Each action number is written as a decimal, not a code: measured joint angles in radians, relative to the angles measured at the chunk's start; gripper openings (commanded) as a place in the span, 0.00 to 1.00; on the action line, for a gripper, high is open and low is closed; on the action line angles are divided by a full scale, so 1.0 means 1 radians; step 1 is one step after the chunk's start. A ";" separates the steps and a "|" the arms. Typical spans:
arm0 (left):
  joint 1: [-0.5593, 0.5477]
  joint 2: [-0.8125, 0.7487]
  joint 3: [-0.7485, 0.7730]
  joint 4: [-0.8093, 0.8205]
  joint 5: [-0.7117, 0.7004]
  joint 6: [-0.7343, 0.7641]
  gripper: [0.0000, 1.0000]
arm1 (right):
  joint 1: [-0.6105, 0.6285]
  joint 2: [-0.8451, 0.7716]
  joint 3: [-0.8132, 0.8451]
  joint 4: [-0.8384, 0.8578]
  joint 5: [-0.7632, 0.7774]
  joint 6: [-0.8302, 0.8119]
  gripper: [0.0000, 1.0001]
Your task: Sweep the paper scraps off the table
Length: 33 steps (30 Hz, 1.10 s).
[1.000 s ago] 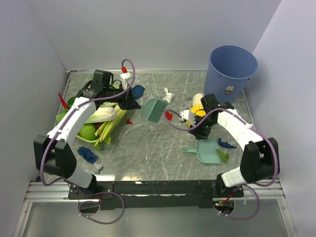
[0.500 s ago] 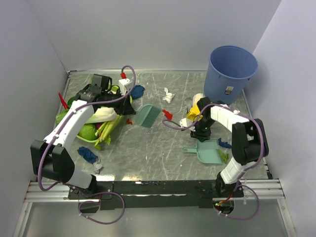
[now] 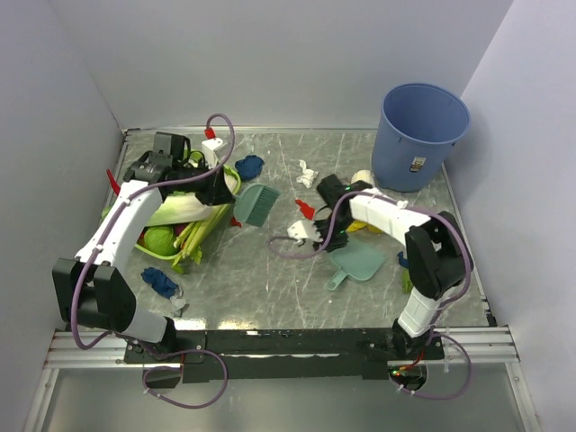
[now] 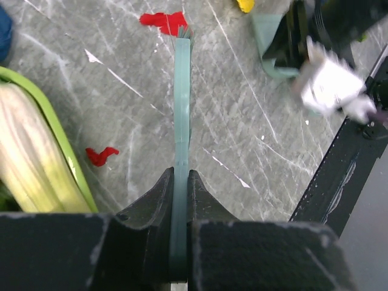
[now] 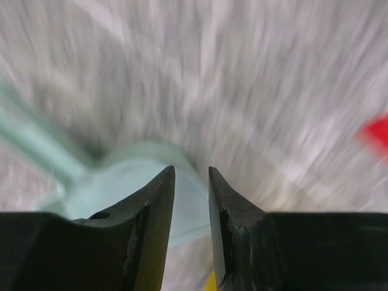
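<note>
My left gripper (image 3: 225, 190) (image 4: 180, 173) is shut on the handle of a teal brush (image 3: 255, 203) (image 4: 182, 103), held edge-on well above the table (image 3: 270, 288). Its bristles point at a red paper scrap (image 3: 305, 209) (image 4: 162, 20). A small red scrap (image 3: 236, 220) (image 4: 101, 155) lies by the tray. My right gripper (image 3: 328, 236) (image 5: 191, 170) is part open over the teal dustpan (image 3: 356, 263) (image 5: 121, 182); this view is blurred. Other scraps: dark blue (image 3: 249, 165), white (image 3: 308, 173), dark blue (image 3: 160, 282), white (image 3: 178, 304).
A green tray (image 3: 180, 256) (image 4: 54, 133) of leafy vegetables sits at the left under my left arm. A blue bin (image 3: 421, 135) stands at the back right. A yellow-and-white vegetable (image 3: 362, 180) lies behind my right arm. Pale walls enclose the table.
My right gripper has swung left, and the dustpan has moved left and turned with it. My left gripper has drawn the brush a little left, toward the tray.
</note>
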 measured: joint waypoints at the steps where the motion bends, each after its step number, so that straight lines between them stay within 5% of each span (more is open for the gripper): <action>1: 0.004 0.000 0.003 -0.005 0.000 0.000 0.01 | 0.023 -0.002 0.002 0.011 -0.009 0.002 0.39; 7: 0.007 0.004 0.040 -0.037 0.002 0.004 0.01 | 0.078 -0.064 -0.027 0.047 -0.074 0.092 0.50; 11: 0.007 0.006 0.042 -0.037 0.003 0.003 0.01 | -0.021 -0.126 -0.021 0.059 -0.122 0.282 0.73; 22: 0.010 0.031 0.122 -0.079 -0.056 0.087 0.01 | -0.090 -0.021 0.054 -0.005 -0.175 0.793 0.75; 33: 0.025 0.031 0.145 -0.120 -0.233 0.233 0.01 | -0.097 0.126 0.125 -0.117 -0.183 0.932 0.73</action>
